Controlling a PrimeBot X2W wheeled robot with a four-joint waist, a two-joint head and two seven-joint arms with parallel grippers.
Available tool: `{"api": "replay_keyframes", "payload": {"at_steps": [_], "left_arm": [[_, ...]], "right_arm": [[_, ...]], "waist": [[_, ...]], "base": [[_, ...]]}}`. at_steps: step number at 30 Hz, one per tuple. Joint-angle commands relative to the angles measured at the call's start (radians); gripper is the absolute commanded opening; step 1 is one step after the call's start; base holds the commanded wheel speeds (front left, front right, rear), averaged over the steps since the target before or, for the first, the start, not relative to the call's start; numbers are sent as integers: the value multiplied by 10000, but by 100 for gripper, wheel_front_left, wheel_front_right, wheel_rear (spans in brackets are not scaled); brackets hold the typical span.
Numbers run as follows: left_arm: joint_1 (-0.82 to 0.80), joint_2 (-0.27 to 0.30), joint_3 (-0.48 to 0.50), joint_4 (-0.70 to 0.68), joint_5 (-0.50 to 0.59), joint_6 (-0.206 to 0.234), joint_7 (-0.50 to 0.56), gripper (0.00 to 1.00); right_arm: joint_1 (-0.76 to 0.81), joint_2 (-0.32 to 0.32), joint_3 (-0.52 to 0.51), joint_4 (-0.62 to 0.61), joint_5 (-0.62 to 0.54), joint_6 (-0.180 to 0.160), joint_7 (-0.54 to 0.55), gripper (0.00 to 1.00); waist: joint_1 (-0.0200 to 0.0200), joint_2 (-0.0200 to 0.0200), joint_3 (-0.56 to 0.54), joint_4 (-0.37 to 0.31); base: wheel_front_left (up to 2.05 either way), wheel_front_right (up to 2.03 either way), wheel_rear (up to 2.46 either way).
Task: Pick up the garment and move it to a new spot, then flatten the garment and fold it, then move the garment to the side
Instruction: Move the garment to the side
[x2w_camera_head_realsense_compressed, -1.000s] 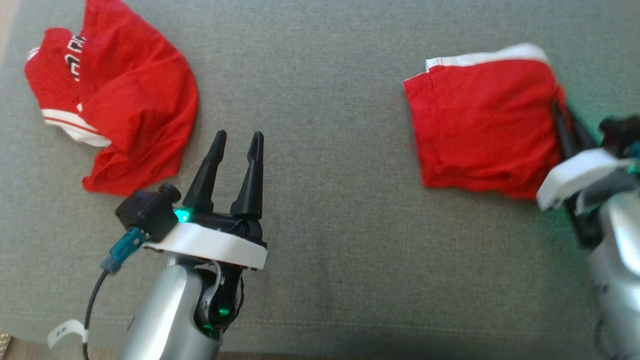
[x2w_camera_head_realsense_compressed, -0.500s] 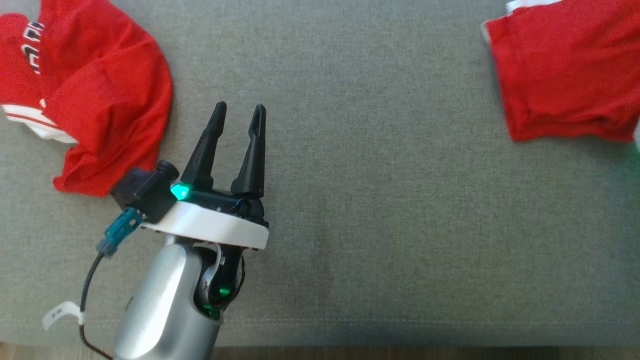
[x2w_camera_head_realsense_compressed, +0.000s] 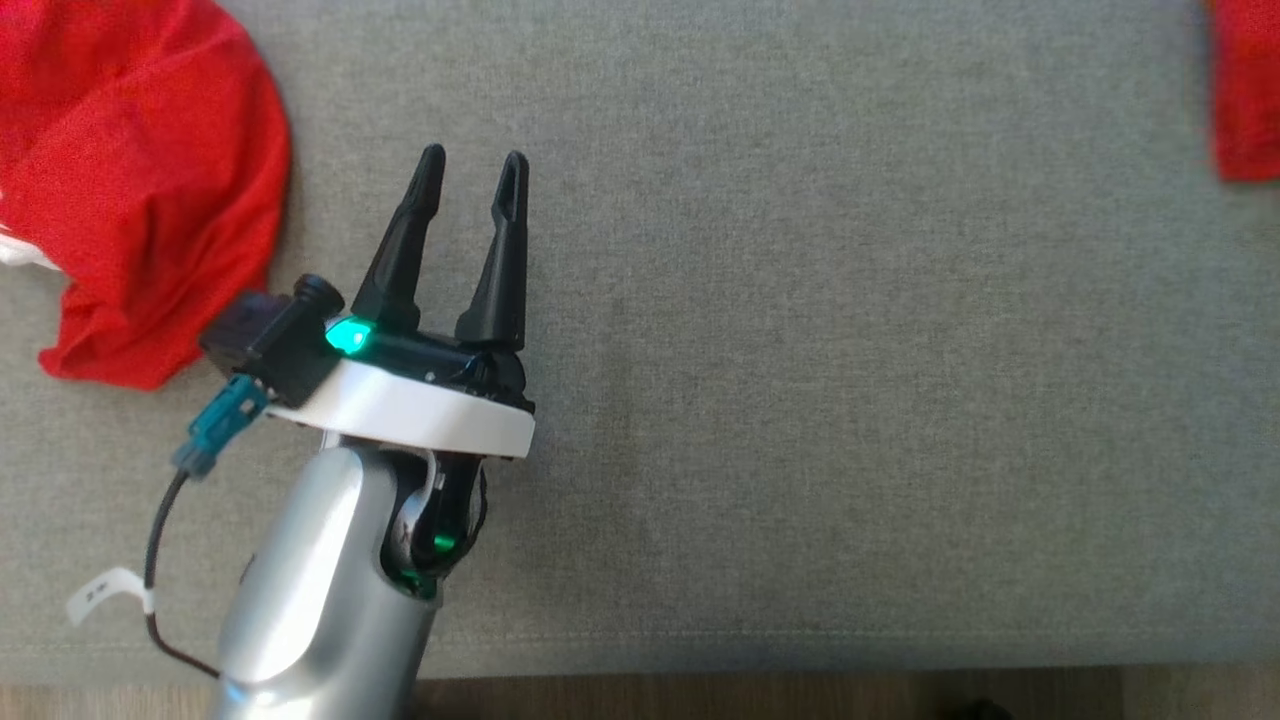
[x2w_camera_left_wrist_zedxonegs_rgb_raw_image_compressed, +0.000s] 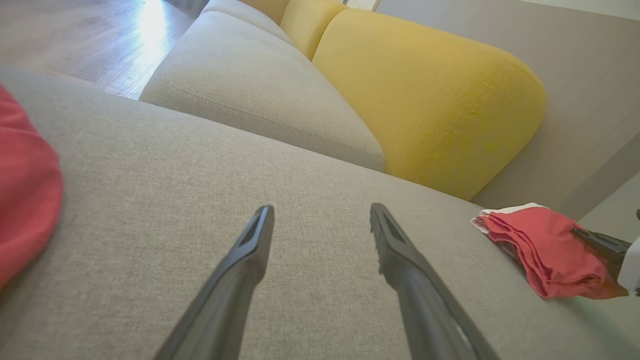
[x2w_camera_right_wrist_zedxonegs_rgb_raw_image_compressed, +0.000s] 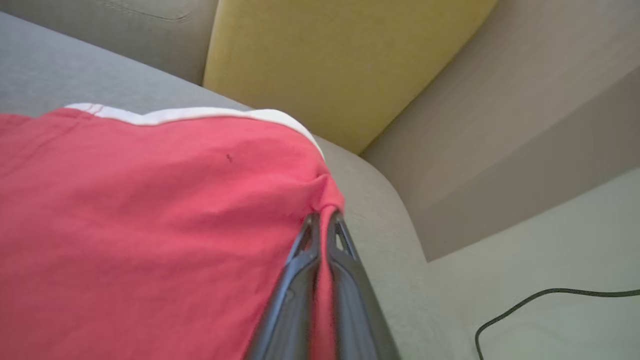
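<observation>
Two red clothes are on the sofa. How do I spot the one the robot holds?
Find the grey sofa seat and go to its end by the yellow back cushion. The folded red garment lies there, pinched by the right pincer. Unlike it, the crumpled red garment is a heap nobody holds.

I saw a grey sofa seat (x2w_camera_head_realsense_compressed: 800, 400) in front of me, and behind it a yellow back cushion (x2w_camera_left_wrist_zedxonegs_rgb_raw_image_compressed: 430, 100) stood just beside a beige cushion (x2w_camera_left_wrist_zedxonegs_rgb_raw_image_compressed: 250, 85). A thin black cable (x2w_camera_right_wrist_zedxonegs_rgb_raw_image_compressed: 575, 290) lay on the pale floor (x2w_camera_right_wrist_zedxonegs_rgb_raw_image_compressed: 575, 235), and a wooden floor (x2w_camera_left_wrist_zedxonegs_rgb_raw_image_compressed: 75, 30) was shining further away.
</observation>
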Motion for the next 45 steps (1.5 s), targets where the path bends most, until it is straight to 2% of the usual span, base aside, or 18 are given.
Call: {"api": "replay_keyframes", "payload": {"at_steps": [1,4,12,13,14,15,22,28,36,45], "left_arm": [[-262,83,302,-385,65,-100,-55,100],[-346,83,384,-379,121,-138,-55,100],[-429,83,476,-296,213,-193,-55,100],[-440,83,476,-271,212,-203,-55,100],[-442,83,485,-248,199,-206,-55,100],[-432,83,492,-223,184,-208,-55,100],[-144,83,484,-123,42,-203,-55,100],[248,83,533,-102,-51,-156,-55,100],[836,83,728,-155,-127,-36,-55,100],[1376,83,1060,-238,-106,42,-55,100]], "right_arm": [[-199,-395,-277,-270,-287,21,18,0],[-267,-157,-907,-471,-745,21,-14,0],[-180,256,-1481,-878,-1255,21,-173,0],[-137,314,-1544,-891,-1250,21,-208,22],[-91,361,-1600,-891,-1252,21,-240,57],[-50,448,-1690,-824,-1193,21,-169,100],[261,822,-1584,-983,-1176,21,-254,100],[372,1292,-1070,-1447,-1113,21,-316,100],[1147,2488,-26,-2645,-223,21,-479,100],[3184,3764,768,-4353,1277,21,-979,100]], "waist": [[-2,0,194,24],[-2,0,379,40],[-2,0,564,19],[-2,0,516,27],[-2,0,455,36],[-2,0,374,44],[-2,0,-492,90],[-2,0,-1518,136],[-2,0,-2637,167],[-2,0,-3402,147]], "base": [[0,0,0],[0,0,0],[0,0,0],[0,0,0],[0,0,0],[0,0,0],[0,0,0],[0,0,0],[0,0,0],[0,0,0]]}}
